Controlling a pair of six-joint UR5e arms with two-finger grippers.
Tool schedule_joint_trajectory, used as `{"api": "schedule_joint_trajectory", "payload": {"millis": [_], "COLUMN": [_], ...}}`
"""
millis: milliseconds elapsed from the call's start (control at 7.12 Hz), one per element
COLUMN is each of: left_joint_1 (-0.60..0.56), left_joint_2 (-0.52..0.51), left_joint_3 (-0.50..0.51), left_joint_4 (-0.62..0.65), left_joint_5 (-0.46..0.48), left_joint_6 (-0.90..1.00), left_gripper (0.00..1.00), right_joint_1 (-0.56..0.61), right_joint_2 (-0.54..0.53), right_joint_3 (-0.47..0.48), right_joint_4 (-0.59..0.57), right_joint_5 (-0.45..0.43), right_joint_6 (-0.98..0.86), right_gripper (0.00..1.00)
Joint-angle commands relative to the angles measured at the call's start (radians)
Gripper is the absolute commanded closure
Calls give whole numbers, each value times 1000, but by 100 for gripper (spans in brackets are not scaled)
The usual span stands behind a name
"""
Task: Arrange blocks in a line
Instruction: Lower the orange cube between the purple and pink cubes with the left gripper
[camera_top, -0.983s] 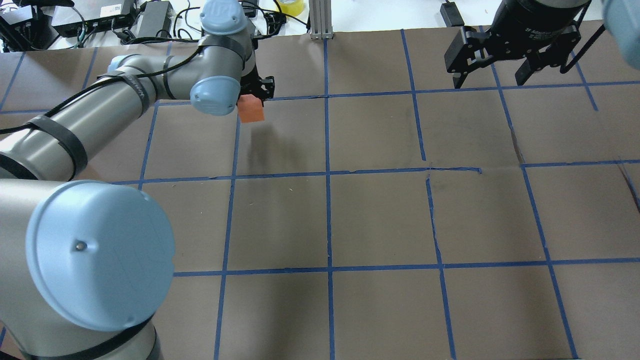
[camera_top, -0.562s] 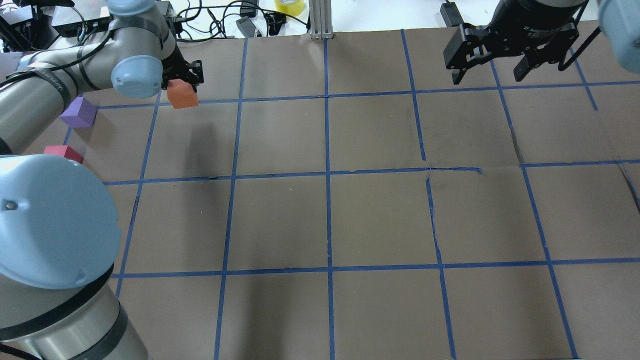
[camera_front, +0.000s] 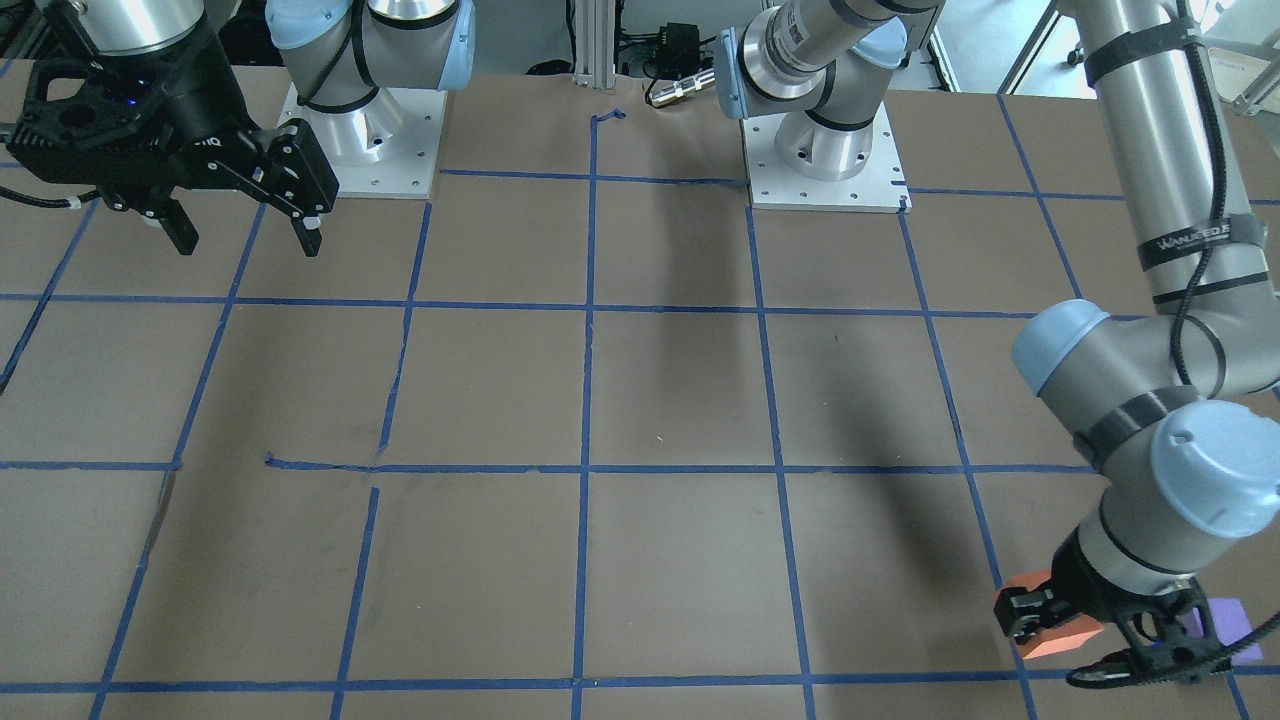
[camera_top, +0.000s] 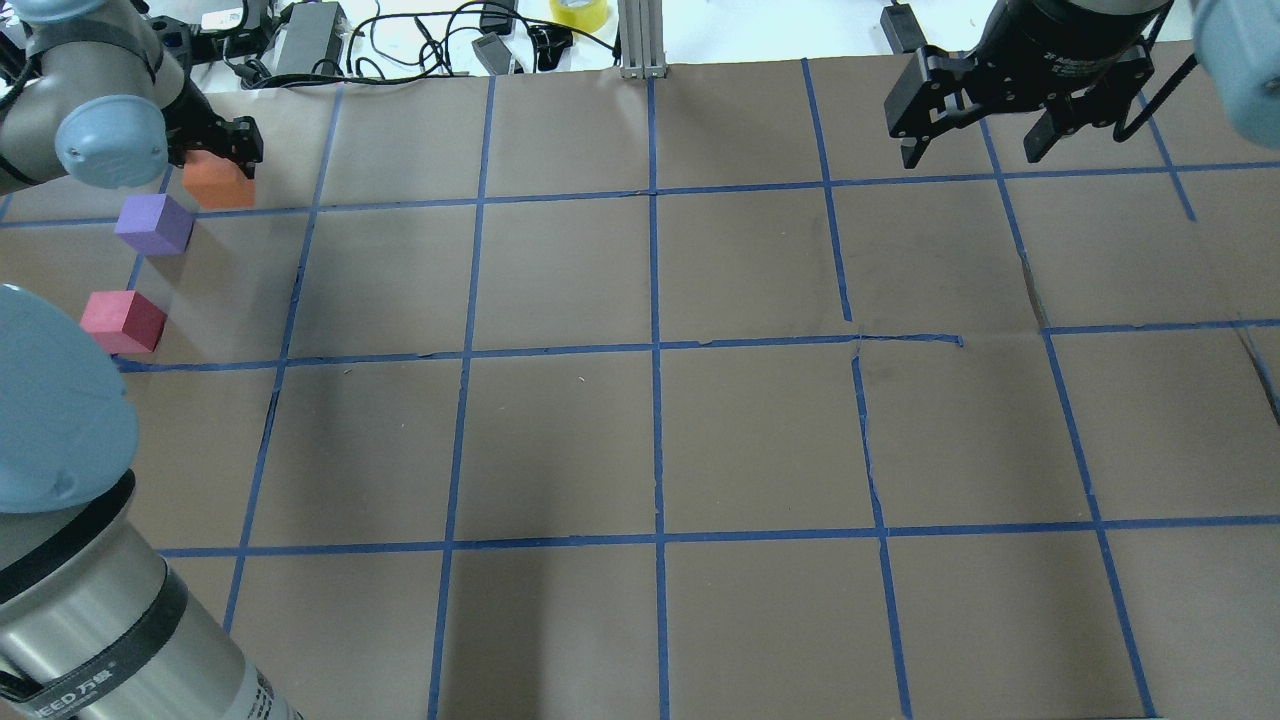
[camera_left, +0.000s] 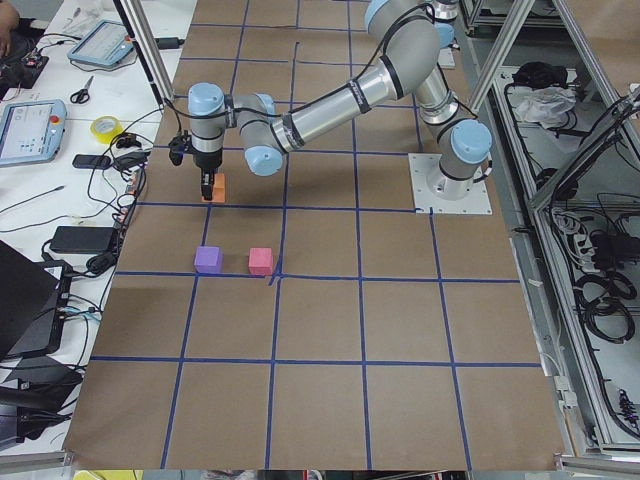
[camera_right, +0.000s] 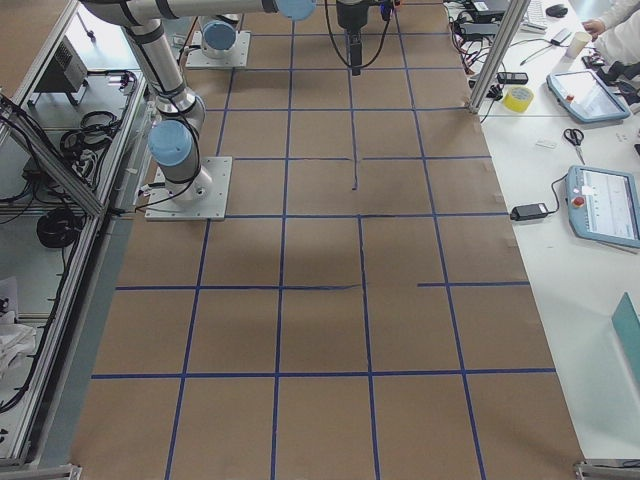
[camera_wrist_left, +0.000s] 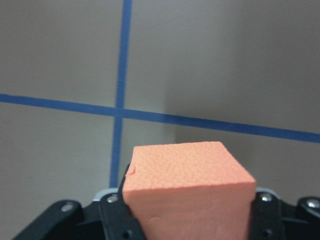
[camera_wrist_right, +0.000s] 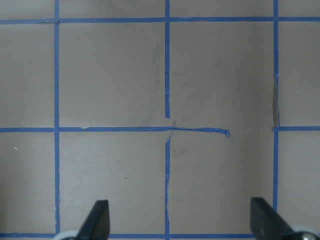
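**While the left gripper clamps the small orange foam cube, two more cubes lie on the surface**

Where the brown paper-covered surface with its blue tape grid reaches its far left corner, the left gripper is closed on two opposite sides of the orange foam cube. The cube is held clear of the paper. The small purple foam cube lies just nearer and a little left, apart from it. The small pinkish-red foam cube lies nearer again. Over the far right, the right gripper hangs with jaws spread wide, holding nothing.
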Motion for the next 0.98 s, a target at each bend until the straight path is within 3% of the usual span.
{"api": "schedule_joint_trajectory", "payload": {"millis": [0,281,843], "left_joint_1": [95,208,216], "left_joint_2": [-13,-26,-93], "left_joint_3": [58,63,67], "left_joint_4": [-46,-99,-162], "left_joint_5": [-26,-77,-77], "left_joint_6": [91,216,226], "left_gripper": [100,100,100], "right_joint_1": [0,0,0], "right_joint_2": [0,0,0], "right_joint_3": [1,3,3], "right_joint_4": [-1,-3,-3], "right_joint_5": [1,1,0], "right_joint_6": [0,0,0], "right_gripper": [0,0,0]}}
